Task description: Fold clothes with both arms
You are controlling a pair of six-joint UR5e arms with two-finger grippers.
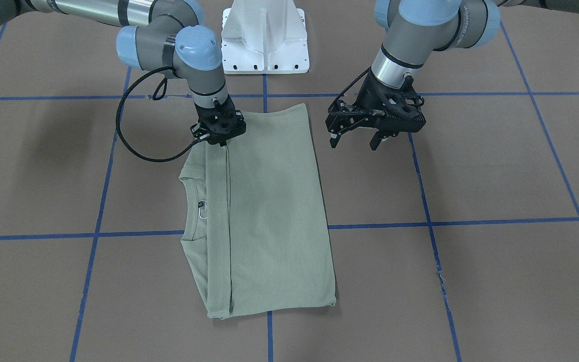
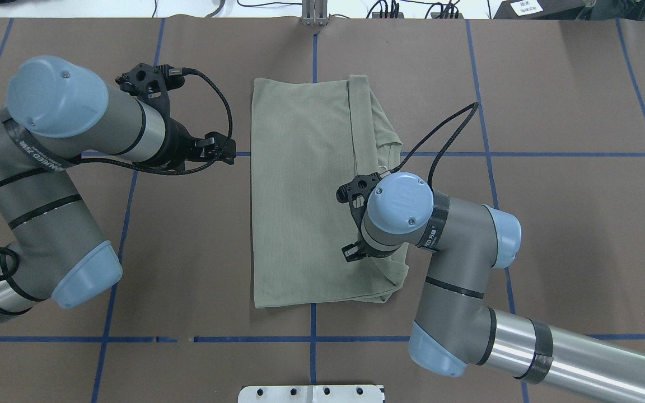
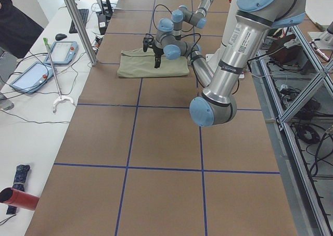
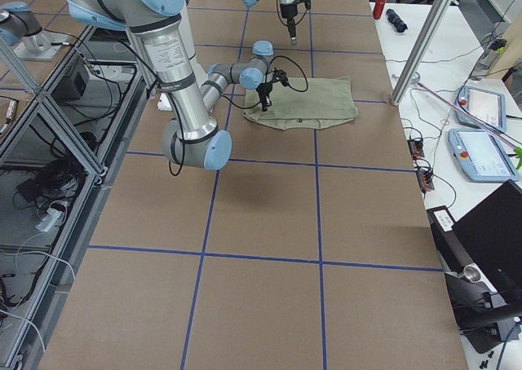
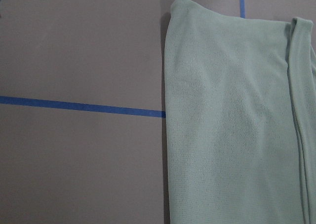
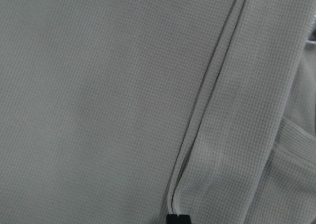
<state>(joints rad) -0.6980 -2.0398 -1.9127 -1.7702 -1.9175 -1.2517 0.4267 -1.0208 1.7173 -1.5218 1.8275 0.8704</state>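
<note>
Shirt (image 1: 269, 211) lies folded mid-surface (image 1: 470, 281), long axis running away from the robot. Right gripper (image 1: 220, 138) is on the robot-near end, jaws apparently pinched shut on the folded edge. Left gripper (image 1: 355, 142) hovers beside the opposite long edge, jaws open and off the cloth.

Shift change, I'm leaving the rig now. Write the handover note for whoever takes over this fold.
Left gripper: open, hovering over the bare table beside the shirt, touching nothing.
Right gripper: shut, tips down on the shirt's folded-over edge at the end nearest the robot. Whether it pinches cloth is unclear.
Shirt: flat mid-table, a long rectangle, collar showing on the robot's right side.
Done: lengthwise fold is in, no sleeve hangs out.
Left: probably the cross fold, using both arms.
</note>
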